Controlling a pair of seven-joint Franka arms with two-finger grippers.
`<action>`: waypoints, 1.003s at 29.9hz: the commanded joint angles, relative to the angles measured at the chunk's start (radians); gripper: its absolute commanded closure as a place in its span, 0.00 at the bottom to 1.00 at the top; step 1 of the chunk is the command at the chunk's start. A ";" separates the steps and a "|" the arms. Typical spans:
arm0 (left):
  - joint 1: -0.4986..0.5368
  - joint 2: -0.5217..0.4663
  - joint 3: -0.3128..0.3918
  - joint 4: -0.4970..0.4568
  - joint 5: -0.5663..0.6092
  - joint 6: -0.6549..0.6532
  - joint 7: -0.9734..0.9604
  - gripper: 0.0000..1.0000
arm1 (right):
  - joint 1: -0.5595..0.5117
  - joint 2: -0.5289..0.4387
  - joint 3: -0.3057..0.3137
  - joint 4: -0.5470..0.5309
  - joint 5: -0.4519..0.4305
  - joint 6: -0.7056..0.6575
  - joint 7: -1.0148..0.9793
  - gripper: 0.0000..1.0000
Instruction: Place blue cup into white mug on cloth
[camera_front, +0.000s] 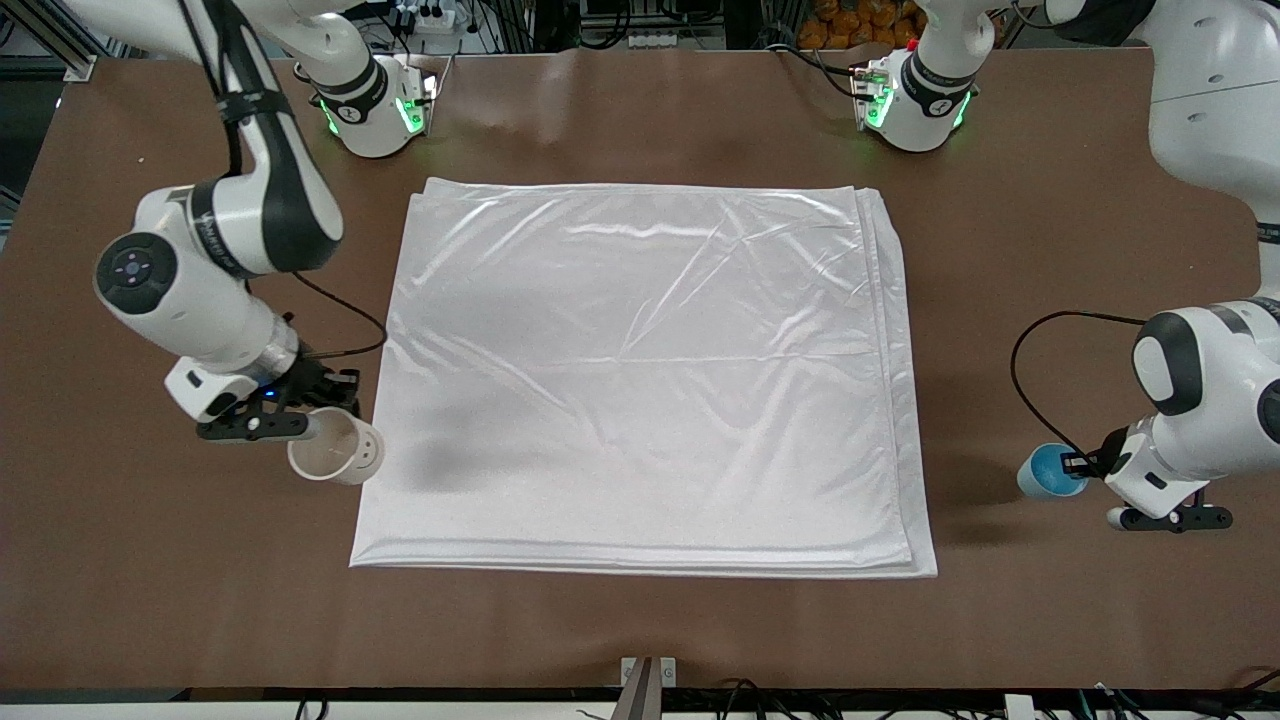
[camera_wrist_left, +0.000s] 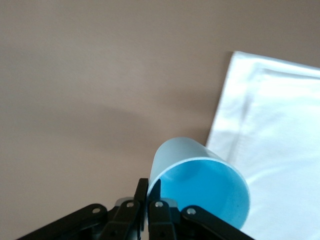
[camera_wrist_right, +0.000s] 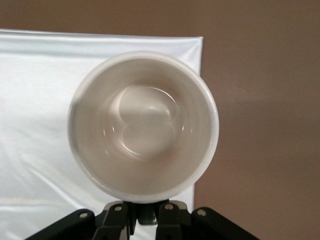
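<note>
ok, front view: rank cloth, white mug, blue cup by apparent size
1. cloth, by far the largest.
2. white mug, held by the right gripper over the cloth's edge.
3. blue cup, held by the left gripper; partly hidden, so its margin under the mug is unsure.

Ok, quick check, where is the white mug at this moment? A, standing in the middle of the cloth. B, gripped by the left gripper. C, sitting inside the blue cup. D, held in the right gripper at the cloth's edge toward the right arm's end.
D: the right gripper is shut on the handle of the white mug, over the edge of the cloth, while the left gripper holds the blue cup.
</note>
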 joint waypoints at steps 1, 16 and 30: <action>-0.053 -0.015 0.004 0.004 -0.035 -0.044 -0.116 1.00 | 0.067 0.158 0.005 0.179 -0.016 -0.015 0.099 1.00; -0.202 -0.045 -0.005 0.026 -0.090 -0.142 -0.378 1.00 | 0.145 0.314 0.005 0.202 -0.021 0.161 0.101 1.00; -0.295 -0.048 -0.025 0.038 -0.095 -0.176 -0.533 1.00 | 0.144 0.311 0.020 0.202 -0.095 0.145 0.099 0.00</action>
